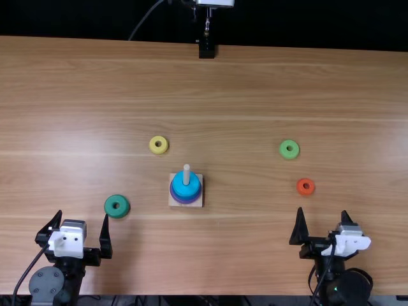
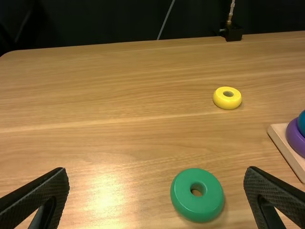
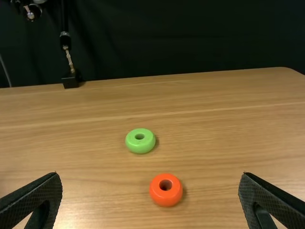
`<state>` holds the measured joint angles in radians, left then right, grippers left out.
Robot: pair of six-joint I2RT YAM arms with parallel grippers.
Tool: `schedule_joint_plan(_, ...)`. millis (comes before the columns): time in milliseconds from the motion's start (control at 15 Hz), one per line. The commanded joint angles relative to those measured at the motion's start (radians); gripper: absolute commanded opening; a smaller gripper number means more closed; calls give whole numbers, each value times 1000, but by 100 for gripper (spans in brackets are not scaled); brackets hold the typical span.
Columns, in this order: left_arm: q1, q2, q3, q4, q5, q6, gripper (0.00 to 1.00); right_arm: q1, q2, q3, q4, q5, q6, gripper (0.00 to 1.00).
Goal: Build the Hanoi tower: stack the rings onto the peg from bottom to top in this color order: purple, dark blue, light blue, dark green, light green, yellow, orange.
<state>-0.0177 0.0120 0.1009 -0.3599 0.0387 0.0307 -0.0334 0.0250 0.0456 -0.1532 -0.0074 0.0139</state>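
Observation:
My left gripper (image 1: 83, 224) stands open at the table's near left, the dark green ring (image 1: 116, 206) just beyond its right finger. Open as well, my right gripper (image 1: 324, 223) is nearer the edge than the orange ring (image 1: 305, 186). The peg (image 1: 186, 171) on its square base carries a light blue ring (image 1: 185, 185) above a purple ring (image 1: 185, 201). A yellow ring (image 1: 159, 145) and a light green ring (image 1: 289, 149) lie farther back. In the wrist views, the left gripper (image 2: 156, 195) and the right gripper (image 3: 150, 198) hold nothing.
The wooden base (image 1: 196, 204) sits near the middle of the wooden table (image 1: 242, 95). A black clamp (image 1: 206, 50) with a metal stand is fixed at the table's far edge.

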Motion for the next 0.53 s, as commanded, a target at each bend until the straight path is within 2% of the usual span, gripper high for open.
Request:
schedule_joint_plan(0,1,-12,-101,-86,18,17,100,0,-25,-30,-69,-39,-69,100)
schedule_joint_plan(67,1,-12,-101,-86,18,17,100,0,-25,-30,-89,-53,-111,100)
schedule_joint_plan(133,1,-12,-101,-86,18,17,100,0,-25,-30,-107,-53,-126,100)
schedule_joint_plan(467,1,-12,-101,-86,18,17,100,-8,-25,-33,-124,-39,-102,100)
